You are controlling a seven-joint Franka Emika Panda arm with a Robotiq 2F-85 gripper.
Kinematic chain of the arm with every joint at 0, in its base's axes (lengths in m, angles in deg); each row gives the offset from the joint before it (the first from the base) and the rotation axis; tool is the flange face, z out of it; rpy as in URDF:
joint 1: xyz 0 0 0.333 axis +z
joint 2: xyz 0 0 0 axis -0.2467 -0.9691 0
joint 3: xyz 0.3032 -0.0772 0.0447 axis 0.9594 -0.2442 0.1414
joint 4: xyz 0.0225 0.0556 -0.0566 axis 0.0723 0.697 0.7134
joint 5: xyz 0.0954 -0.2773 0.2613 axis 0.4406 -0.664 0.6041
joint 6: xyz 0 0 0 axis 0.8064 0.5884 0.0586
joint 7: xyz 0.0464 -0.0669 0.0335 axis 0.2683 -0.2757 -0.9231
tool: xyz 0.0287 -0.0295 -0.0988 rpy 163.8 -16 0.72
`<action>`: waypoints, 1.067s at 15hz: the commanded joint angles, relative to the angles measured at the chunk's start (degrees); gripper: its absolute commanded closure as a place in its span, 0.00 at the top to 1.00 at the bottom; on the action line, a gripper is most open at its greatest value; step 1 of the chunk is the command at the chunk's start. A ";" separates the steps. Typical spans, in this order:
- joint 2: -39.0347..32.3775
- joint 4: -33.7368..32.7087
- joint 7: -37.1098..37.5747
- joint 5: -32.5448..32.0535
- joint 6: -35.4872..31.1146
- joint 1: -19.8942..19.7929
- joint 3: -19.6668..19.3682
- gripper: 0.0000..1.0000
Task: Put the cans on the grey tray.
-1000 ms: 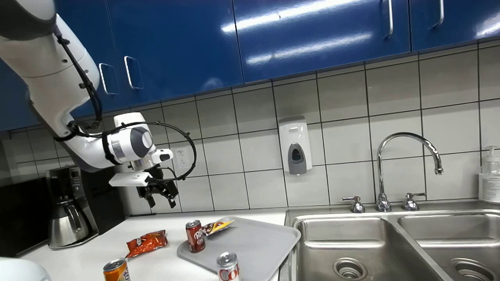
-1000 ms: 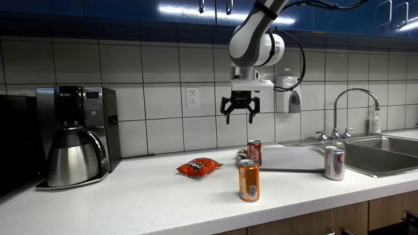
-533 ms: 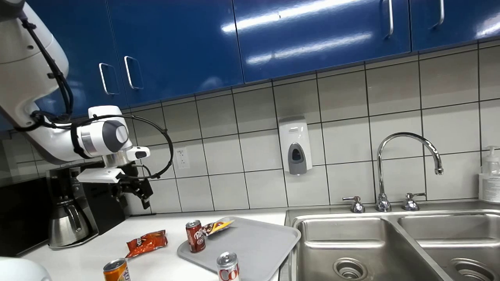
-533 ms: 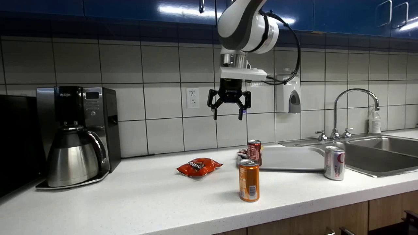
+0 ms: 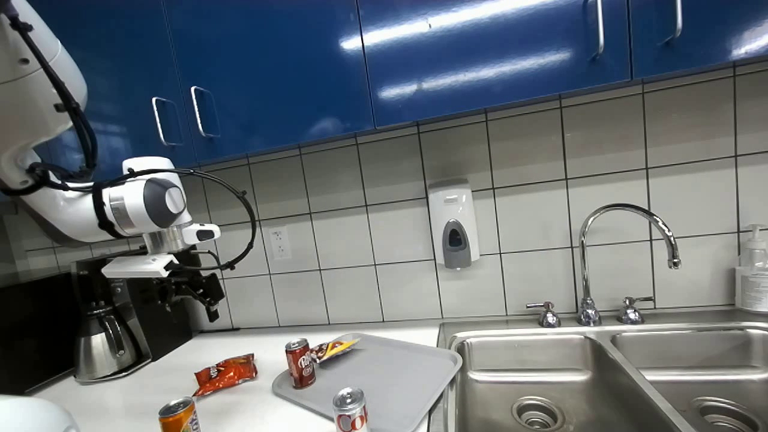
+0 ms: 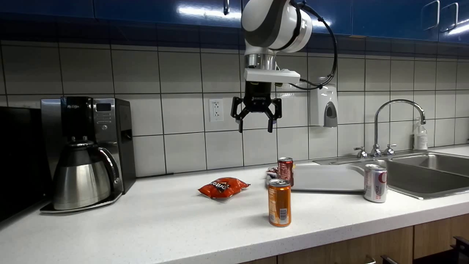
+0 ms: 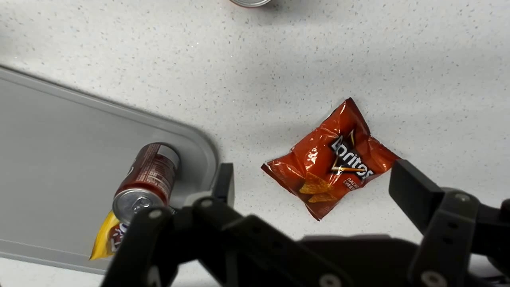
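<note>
The red can (image 5: 300,364) stands upright on a corner of the grey tray (image 5: 390,372); the wrist view shows this can (image 7: 149,175) and tray (image 7: 59,151) at left. The orange can (image 6: 279,203) stands on the counter in front of the tray. The silver-white can (image 6: 375,183) stands at the tray's front right in that exterior view; the wrist view does not show it. A can's lid edge (image 7: 251,2), seemingly the orange one's, shows at the wrist view's top. My gripper (image 6: 255,127) is open and empty, high above the counter; in the wrist view, its fingers (image 7: 226,181) straddle the snack packet far below.
An orange-red snack packet (image 7: 330,163) lies on the counter, beside the tray. A small yellow and brown packet (image 7: 104,237) lies on the tray against the red can. A coffee maker (image 6: 84,165) stands at the left; a steel sink (image 5: 528,372) adjoins the tray.
My open gripper has moved left in both exterior views and risen a little in one of them. Most of the motion came in the first half second. The cans, tray and packets have not moved.
</note>
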 commanded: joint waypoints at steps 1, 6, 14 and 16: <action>0.06 -0.06 -0.16 0.14 0.16 -0.80 0.77 1.00; -0.89 -0.75 2.92 -2.49 0.94 -0.34 1.72 1.00; -3.72 -0.08 15.27 -13.21 1.59 0.68 3.83 1.00; -4.57 0.29 16.73 -13.78 1.69 0.94 3.62 1.00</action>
